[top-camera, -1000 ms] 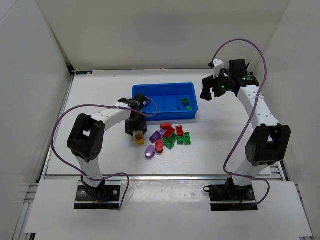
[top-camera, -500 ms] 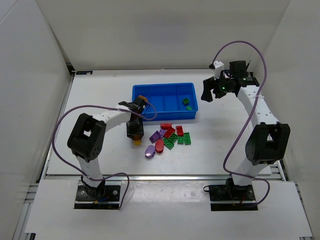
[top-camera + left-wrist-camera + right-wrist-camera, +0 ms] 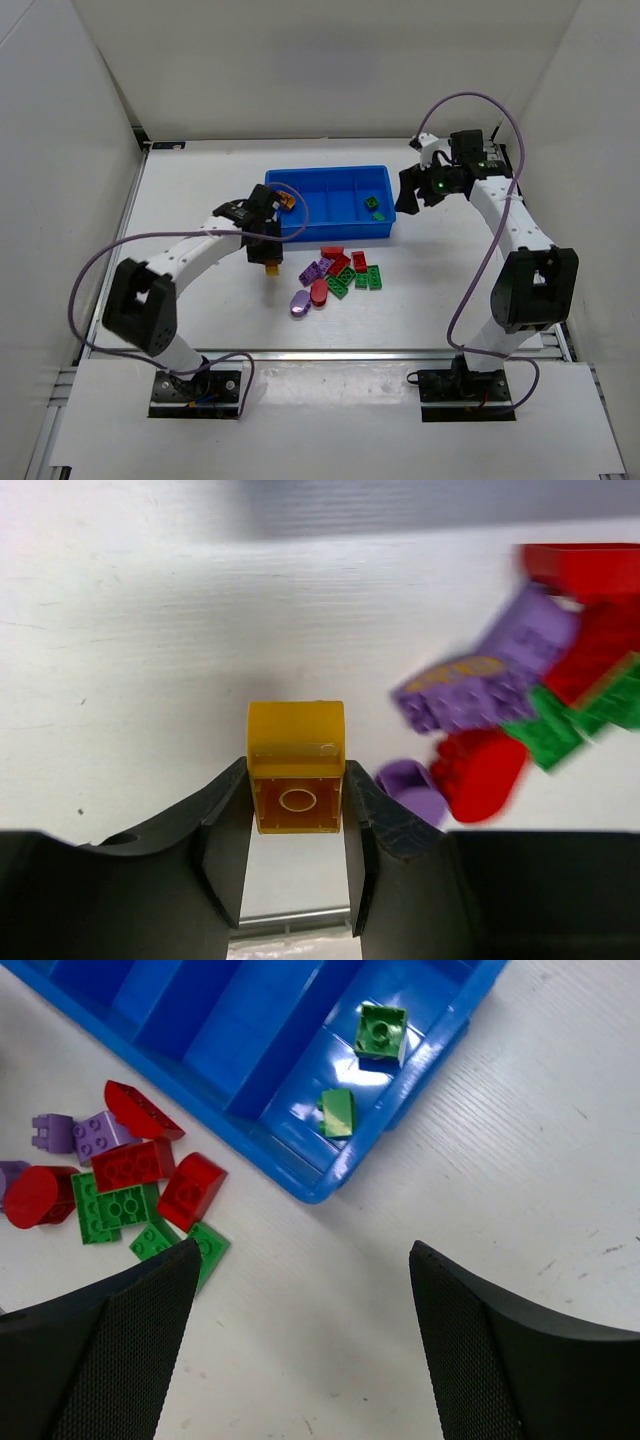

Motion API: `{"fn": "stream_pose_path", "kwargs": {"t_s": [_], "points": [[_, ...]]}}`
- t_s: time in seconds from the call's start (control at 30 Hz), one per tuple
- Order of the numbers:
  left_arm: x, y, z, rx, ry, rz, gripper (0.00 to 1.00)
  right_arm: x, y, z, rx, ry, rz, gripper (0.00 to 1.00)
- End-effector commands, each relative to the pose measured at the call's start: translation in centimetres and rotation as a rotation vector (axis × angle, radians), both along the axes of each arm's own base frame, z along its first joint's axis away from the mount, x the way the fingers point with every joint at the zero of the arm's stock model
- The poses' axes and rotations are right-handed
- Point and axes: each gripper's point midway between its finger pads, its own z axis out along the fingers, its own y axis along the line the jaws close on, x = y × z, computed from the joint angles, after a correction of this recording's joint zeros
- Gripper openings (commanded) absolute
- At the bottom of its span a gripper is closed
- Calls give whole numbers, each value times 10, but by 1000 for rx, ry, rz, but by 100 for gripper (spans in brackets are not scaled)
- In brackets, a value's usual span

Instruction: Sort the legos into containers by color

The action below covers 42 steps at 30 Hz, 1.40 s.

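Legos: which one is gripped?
The yellow-orange brick, clamped in the left gripper; the rest lie loose on the table or in the blue tray.

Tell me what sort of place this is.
Most likely a robotics lab test cell, not a home or factory: plain white panels enclose a white table, the left arm and right arm are mounted at its near edge, and the props are a blue tray and loose toy bricks.

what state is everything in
left gripper, shut on yellow brick
yellow brick, gripped, apart from the loose bricks
right gripper, open and empty
blue tray, two green bricks in its rightmost compartment
loose bricks, lying clustered on the table
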Motion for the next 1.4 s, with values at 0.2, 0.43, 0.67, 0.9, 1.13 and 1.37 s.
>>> {"fn": "stream_pose_path", "kwargs": {"t_s": [0.2, 0.43, 0.67, 0.9, 1.13, 1.37], "points": [[0, -16, 122, -162, -349, -168, 17, -8, 36, 47, 39, -84, 53, 89], [47, -29, 190, -196, -532, -273, 16, 2, 44, 48, 54, -79, 38, 89], [126, -32, 180, -133, -510, -261, 11, 10, 43, 51, 31, -98, 26, 90], [180, -23, 125, -94, -389, -168, 11, 8, 39, 52, 15, -105, 31, 90], [202, -5, 79, -59, -304, -124, 18, -8, 36, 37, -6, -76, 77, 90], [207, -7, 69, -62, -286, -169, 62, -43, 43, 14, -41, -93, 247, 89]]}}
